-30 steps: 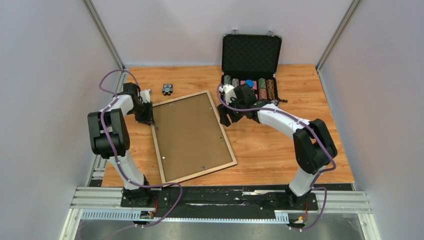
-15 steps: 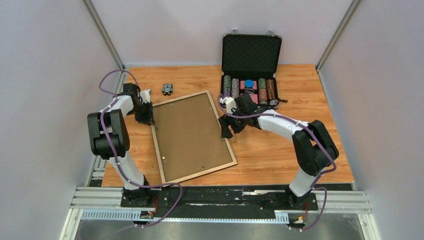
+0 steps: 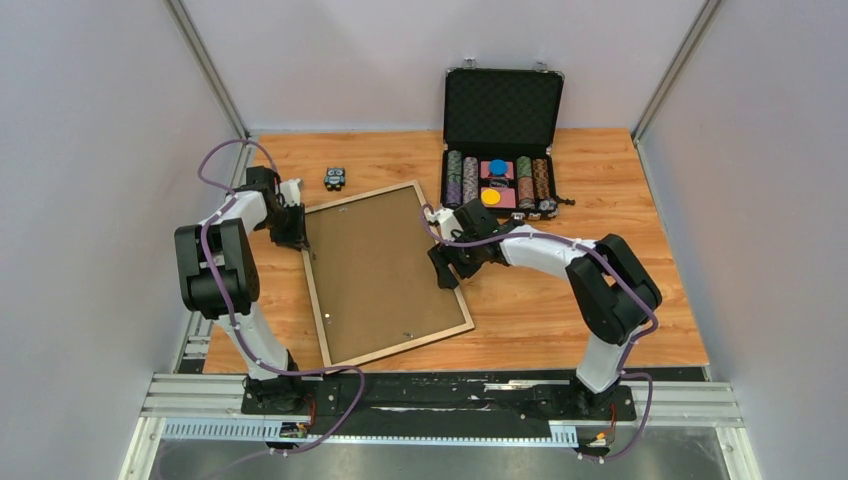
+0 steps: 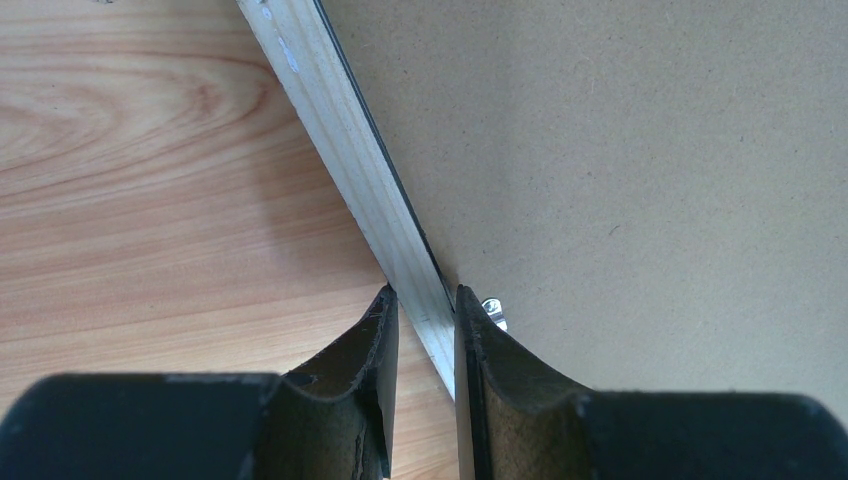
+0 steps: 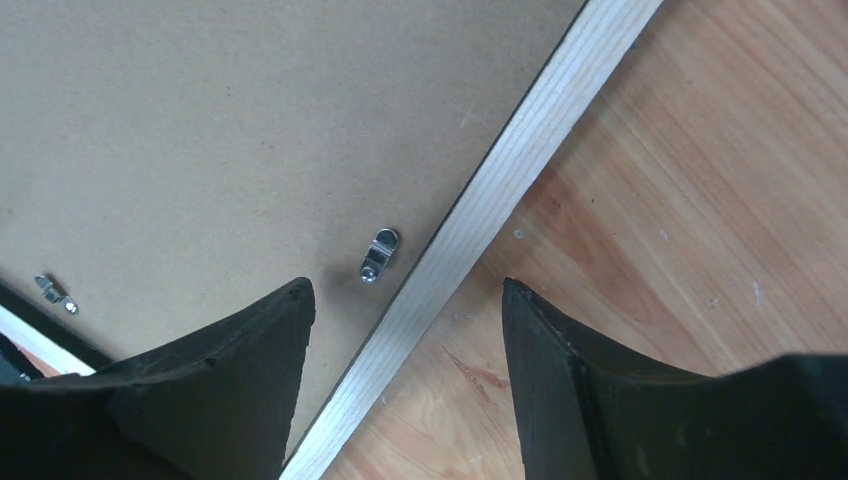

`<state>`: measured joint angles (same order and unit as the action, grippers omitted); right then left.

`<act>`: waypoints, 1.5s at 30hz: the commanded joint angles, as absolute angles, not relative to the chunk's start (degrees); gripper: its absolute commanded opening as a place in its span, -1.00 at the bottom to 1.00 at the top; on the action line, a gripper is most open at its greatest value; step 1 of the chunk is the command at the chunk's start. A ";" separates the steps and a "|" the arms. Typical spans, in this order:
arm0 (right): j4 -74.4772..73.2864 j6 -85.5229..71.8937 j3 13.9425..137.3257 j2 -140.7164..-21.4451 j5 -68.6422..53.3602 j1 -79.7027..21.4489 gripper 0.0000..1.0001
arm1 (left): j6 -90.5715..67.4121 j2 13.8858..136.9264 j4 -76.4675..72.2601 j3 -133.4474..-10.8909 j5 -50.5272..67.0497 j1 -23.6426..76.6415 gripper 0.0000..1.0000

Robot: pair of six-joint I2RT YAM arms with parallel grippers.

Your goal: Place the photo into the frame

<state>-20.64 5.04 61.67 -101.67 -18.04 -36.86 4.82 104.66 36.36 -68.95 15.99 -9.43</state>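
The frame [image 3: 400, 346] lies back side up on the wooden table, its light wood rails around a brown hardboard backing panel [image 3: 380, 270]. The photo is not in view. My left gripper [image 3: 298, 240] is shut on the frame's left rail near the far corner; in the left wrist view the rail [image 4: 345, 160] runs between the gripper's [image 4: 425, 295] closed fingers. My right gripper [image 3: 447, 270] is open and straddles the right rail; in the right wrist view the rail [image 5: 520, 160] passes between the gripper's [image 5: 405, 290] spread fingers, beside a metal tab [image 5: 380, 255] on the backing [image 5: 250, 120].
An open black chip case [image 3: 500, 140] with rows of chips stands at the back right, just beyond the right arm. A small dark object [image 3: 334, 179] lies beyond the frame's far left corner. Grey walls close in on both sides.
My right gripper has moved from near the chip case toward the near left, down over the frame's right rail. The left gripper and the frame have not moved.
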 commanded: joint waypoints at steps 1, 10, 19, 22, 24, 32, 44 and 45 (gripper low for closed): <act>-18.44 3.67 63.28 -103.02 -15.65 -37.13 0.32 | 7.77 103.29 34.80 -68.04 17.71 -9.31 -0.57; -18.22 2.42 64.62 -104.79 -15.21 -37.44 0.25 | 7.79 103.28 34.89 -68.12 17.67 -9.35 -0.58; -18.23 2.28 65.33 -106.00 -13.45 -38.32 0.18 | 7.94 103.27 34.96 -68.14 17.64 -9.35 -0.58; -18.25 2.52 65.22 -105.95 -12.86 -38.32 0.13 | 7.93 103.38 34.89 -68.14 17.62 -9.39 -0.58; -18.20 2.85 65.21 -105.94 -12.50 -38.32 0.07 | 7.99 103.42 34.85 -68.14 17.62 -9.33 -0.58; -18.37 3.88 65.04 -105.93 -11.43 -38.32 -0.27 | 7.97 103.28 34.97 -68.02 17.51 -9.33 -0.59; -18.72 7.53 62.53 -102.83 -14.34 -38.14 -0.44 | 8.09 103.36 34.98 -68.08 17.28 -9.32 -0.59; -18.96 8.08 62.30 -102.57 -14.88 -38.10 -0.44 | 8.13 103.36 34.98 -68.04 17.22 -9.36 -0.59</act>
